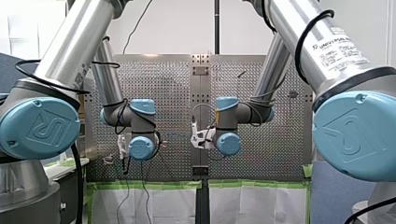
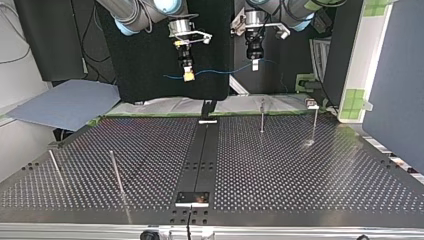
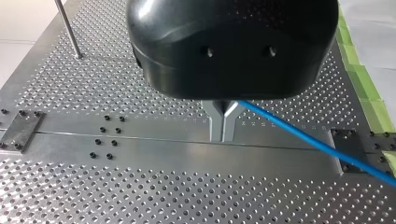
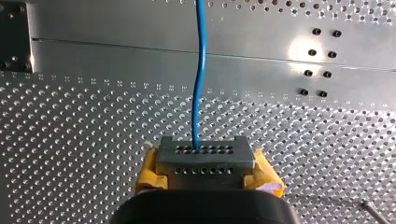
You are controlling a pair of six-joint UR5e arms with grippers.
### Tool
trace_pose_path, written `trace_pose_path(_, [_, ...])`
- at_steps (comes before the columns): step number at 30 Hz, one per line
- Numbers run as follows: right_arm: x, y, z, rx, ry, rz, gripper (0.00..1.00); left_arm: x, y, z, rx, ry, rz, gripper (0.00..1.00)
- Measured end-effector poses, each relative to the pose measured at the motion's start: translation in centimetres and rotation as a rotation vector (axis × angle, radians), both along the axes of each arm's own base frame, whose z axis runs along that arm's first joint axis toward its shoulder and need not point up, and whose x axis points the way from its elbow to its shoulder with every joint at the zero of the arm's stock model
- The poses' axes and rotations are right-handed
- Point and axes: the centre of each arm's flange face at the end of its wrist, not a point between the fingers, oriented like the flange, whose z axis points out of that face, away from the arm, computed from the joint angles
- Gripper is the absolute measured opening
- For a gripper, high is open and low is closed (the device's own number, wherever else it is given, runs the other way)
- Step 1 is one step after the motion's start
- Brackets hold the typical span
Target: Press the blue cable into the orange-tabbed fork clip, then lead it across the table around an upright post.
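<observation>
Nearest the camera in the top view, a thin upright post (image 2: 116, 172) stands on the perforated table (image 2: 300, 170) at the near left, with another post (image 2: 54, 166) further left. Two more posts (image 2: 262, 116) (image 2: 314, 125) stand toward the far right. A small pale fitting (image 2: 312, 104) beside the rightmost post is too small to make out.

Farther back, both grippers hang in the air with the blue cable (image 2: 220, 70) strung between them, clear of the table and of every post. My right gripper (image 2: 188, 75), with yellow pads, is at the top view's left. It is clamped on the cable, and a short tail runs on past it to the left. My left gripper (image 2: 254, 64) pinches the cable at the right, and beyond it the cable fades into the dark background.

From the right wrist, the cable leaves the closed fingers and runs straight ahead over the table's centre rail (image 4: 140, 56). From the left wrist, the metal fingertips meet, and the cable slants away beside them until the view's edge cuts it off. The black gripper body hides where it enters. In the front view the wrists mostly hide both grippers.
</observation>
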Motion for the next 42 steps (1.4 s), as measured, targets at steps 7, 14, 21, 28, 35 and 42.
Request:
trace_pose_path(7, [0.0,0.0,0.0,0.000,0.000,0.000,0.00,0.0,0.0,0.0,0.000,0.000,0.000,0.00])
trace_pose_path(14, [0.0,0.0,0.0,0.000,0.000,0.000,0.00,0.0,0.0,0.0,0.000,0.000,0.000,0.00])
trace_pose_path(21, [0.0,0.0,0.0,0.000,0.000,0.000,0.00,0.0,0.0,0.0,0.000,0.000,0.000,0.00])
trace_pose_path(28, [0.0,0.0,-0.1,0.001,0.002,0.001,0.00,0.0,0.0,0.0,0.000,0.000,0.000,0.00])
trace_pose_path(35, [0.0,0.7,-2.2,0.044,0.054,0.009,0.00,0.0,0.0,0.0,0.000,0.000,0.000,0.00])
trace_pose_path(42, [-0.5,1.3,-5.5,0.096,0.108,0.009,0.00,0.0,0.0,0.0,0.000,0.000,0.000,0.00])
